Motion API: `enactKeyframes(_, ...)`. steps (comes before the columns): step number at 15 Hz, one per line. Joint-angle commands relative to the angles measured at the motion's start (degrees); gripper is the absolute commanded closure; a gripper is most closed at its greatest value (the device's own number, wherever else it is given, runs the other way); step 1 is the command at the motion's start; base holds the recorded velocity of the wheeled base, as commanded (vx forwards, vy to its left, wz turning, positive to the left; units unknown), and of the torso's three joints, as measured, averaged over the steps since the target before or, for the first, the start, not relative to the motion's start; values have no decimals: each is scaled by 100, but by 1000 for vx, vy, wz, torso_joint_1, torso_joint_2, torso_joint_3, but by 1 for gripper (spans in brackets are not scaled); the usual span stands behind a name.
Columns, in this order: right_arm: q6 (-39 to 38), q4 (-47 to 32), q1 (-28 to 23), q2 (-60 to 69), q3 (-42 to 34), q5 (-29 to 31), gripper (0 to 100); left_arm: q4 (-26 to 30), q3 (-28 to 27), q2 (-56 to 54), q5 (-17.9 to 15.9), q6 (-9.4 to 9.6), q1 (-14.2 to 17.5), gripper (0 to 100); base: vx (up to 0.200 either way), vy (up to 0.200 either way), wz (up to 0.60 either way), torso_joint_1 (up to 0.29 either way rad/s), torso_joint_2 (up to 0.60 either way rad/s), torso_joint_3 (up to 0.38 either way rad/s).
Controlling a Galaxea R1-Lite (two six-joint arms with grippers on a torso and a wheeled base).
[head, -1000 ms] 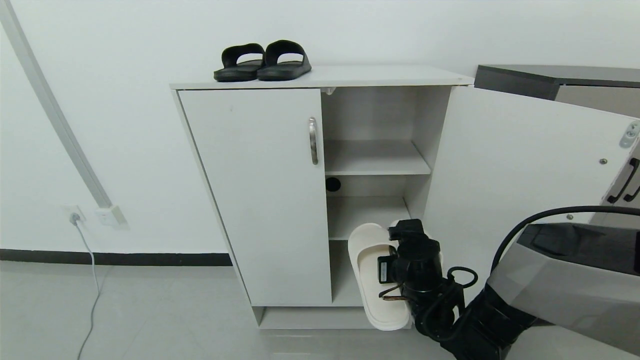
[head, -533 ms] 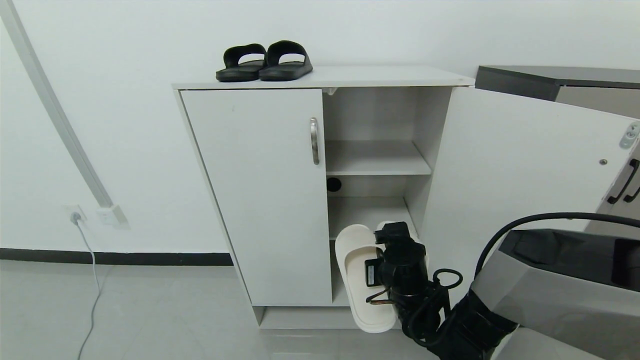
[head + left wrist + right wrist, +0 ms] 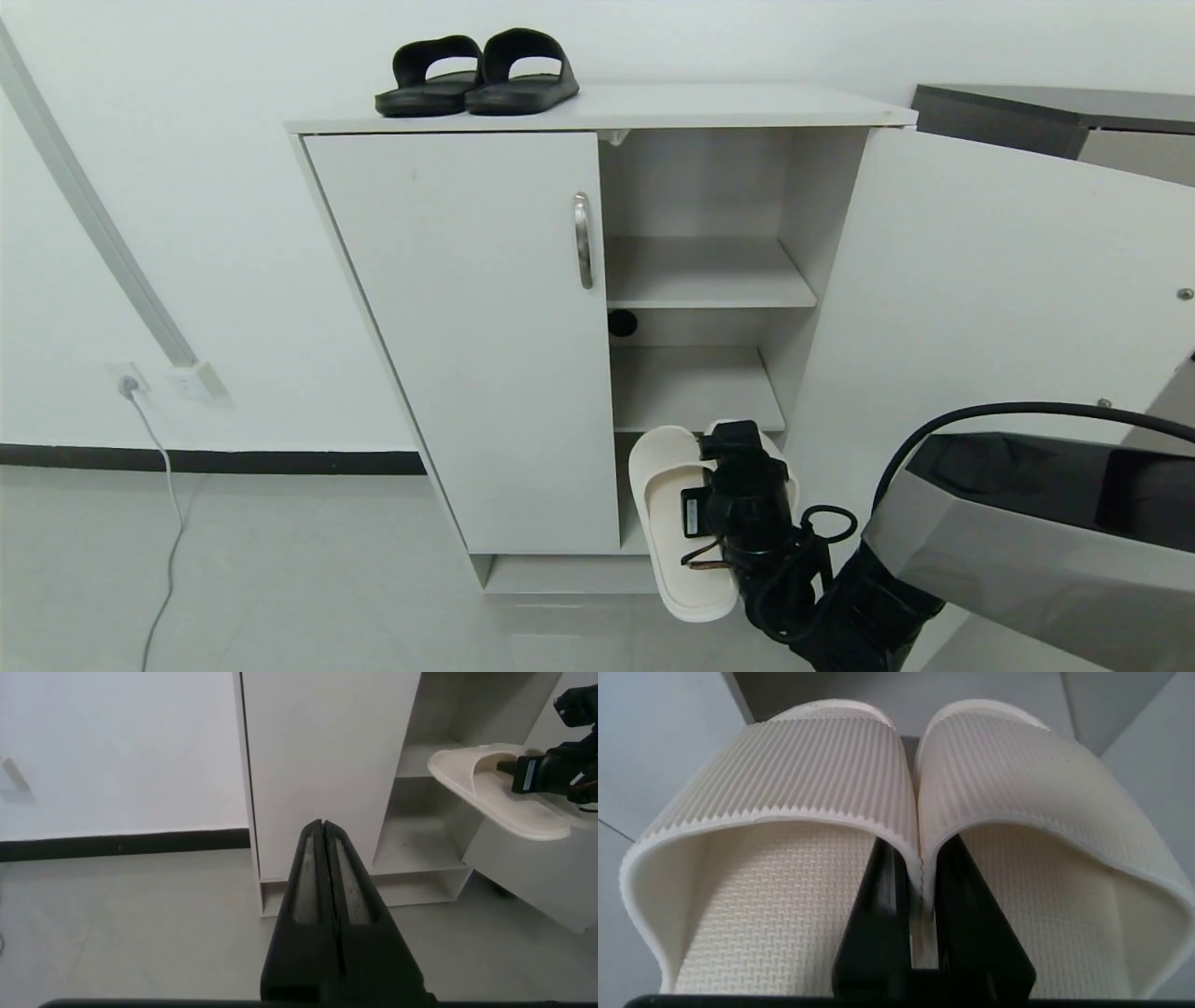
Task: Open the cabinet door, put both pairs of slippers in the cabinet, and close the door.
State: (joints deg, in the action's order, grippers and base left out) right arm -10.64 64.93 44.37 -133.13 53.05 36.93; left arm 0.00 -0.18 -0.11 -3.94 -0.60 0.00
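A pair of white slippers (image 3: 670, 509) hangs in front of the cabinet's open lower right compartment, held side by side by my right gripper (image 3: 724, 457). In the right wrist view the fingers (image 3: 882, 905) pinch the inner straps of the white slippers (image 3: 813, 793). A pair of black slippers (image 3: 476, 75) rests on the cabinet top (image 3: 709, 103). The right cabinet door (image 3: 980, 289) stands open; the left door (image 3: 467, 336) is closed. My left gripper (image 3: 322, 835) is shut and empty, low above the floor facing the cabinet (image 3: 327, 756), with the white slippers (image 3: 495, 784) off to one side.
Two bare shelves (image 3: 700, 275) sit inside the open right half. A grey cabinet (image 3: 1055, 117) stands behind the open door. A wall socket with a cable (image 3: 131, 387) is at the lower left, with grey floor (image 3: 280, 579) in front.
The right gripper carried the white slippers leftward, towards the cabinet opening. The head camera then shifted and drew closer, so the cabinet looks larger and higher.
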Motion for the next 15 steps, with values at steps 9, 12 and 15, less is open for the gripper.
enactKeyframes(9,203,820,-131,-538,284,324,100,0,1,11,7,-11,0,100,0,0,0,2,2,-119)
enactKeyframes(12,256,996,-148,-600,311,315,100,0,1,11,7,-11,0,100,0,0,0,0,0,0)
enactKeyframes(15,361,1154,-148,-591,311,324,100,0,9,11,-2,-11,0,100,0,0,0,0,0,0)
